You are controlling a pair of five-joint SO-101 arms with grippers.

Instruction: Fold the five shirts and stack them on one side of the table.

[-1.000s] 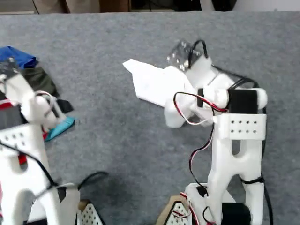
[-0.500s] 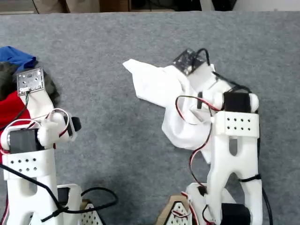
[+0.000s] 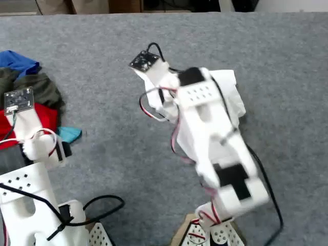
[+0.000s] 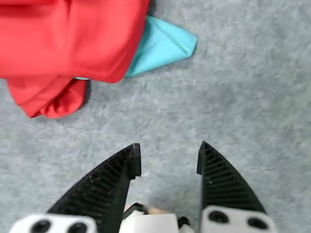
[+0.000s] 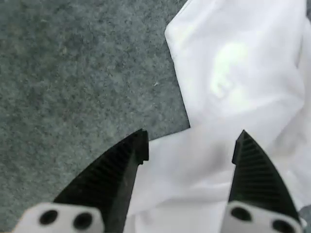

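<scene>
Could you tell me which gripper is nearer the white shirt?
Right. The right gripper is open directly over the crumpled white fabric shirt; the left gripper is far off, half open above the table beside a red fabric shirt.

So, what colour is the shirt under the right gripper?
The shirt is white, clearest in the right wrist view.

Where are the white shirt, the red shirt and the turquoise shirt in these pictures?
white shirt (image 5: 233,73), right wrist view, its flat middle.
red shirt (image 4: 73,39), left wrist view, its broad smooth fold.
turquoise shirt (image 4: 163,46), left wrist view, its exposed corner.
</scene>
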